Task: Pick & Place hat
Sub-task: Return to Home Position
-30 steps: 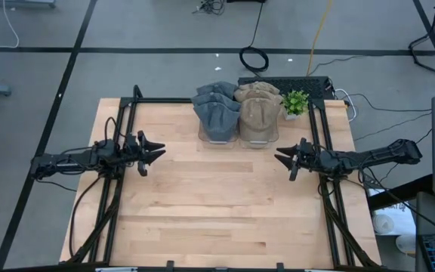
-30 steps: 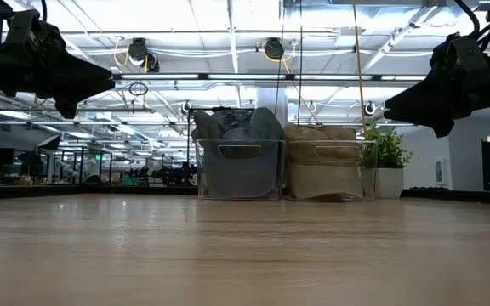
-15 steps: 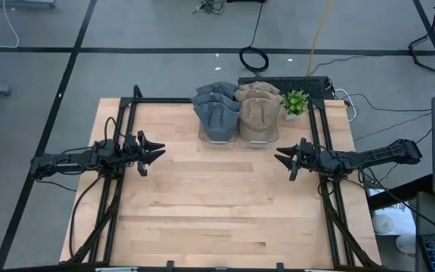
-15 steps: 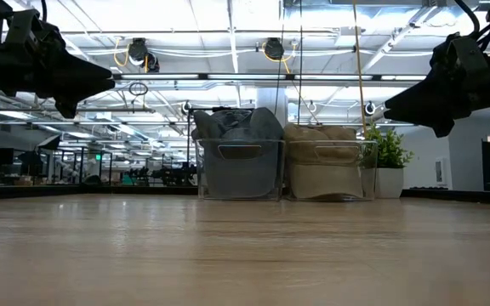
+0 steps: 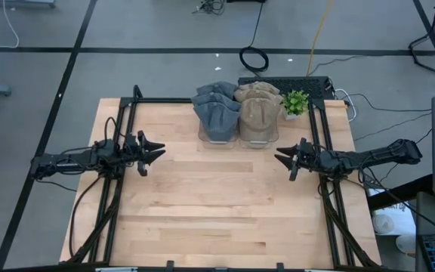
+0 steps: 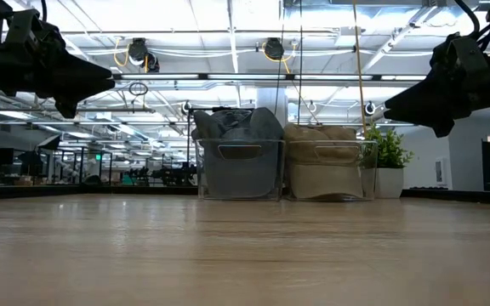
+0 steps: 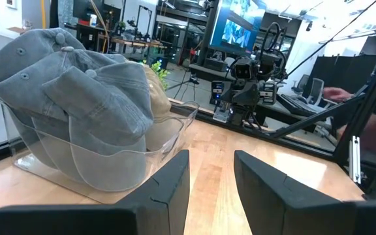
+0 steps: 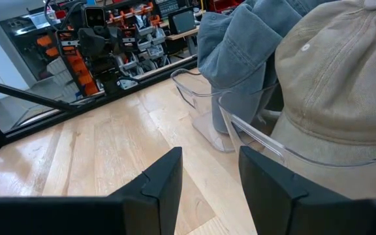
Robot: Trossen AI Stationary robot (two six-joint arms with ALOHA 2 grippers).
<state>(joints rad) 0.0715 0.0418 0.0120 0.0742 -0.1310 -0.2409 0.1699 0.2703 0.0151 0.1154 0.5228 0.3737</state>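
Note:
Grey-blue hats (image 5: 216,109) are stacked in a clear bin (image 5: 219,134) at the table's far edge. Tan hats (image 5: 259,112) fill a second clear bin (image 6: 327,177) right beside it. In the left wrist view the grey hats (image 7: 70,85) stand upright in their bin. The tan hats (image 8: 344,85) take up the right side of the right wrist view. My left gripper (image 5: 157,152) hovers open above the table's left side, pointing toward the middle. My right gripper (image 5: 282,159) hovers open above the right side, facing it. Neither has anything between its fingers.
A small potted plant (image 5: 295,103) stands right of the tan hats' bin at the far right corner. Black frame rails (image 5: 123,121) run along the table's left and right sides. Bare wood (image 5: 217,204) spreads between the grippers and toward the near edge.

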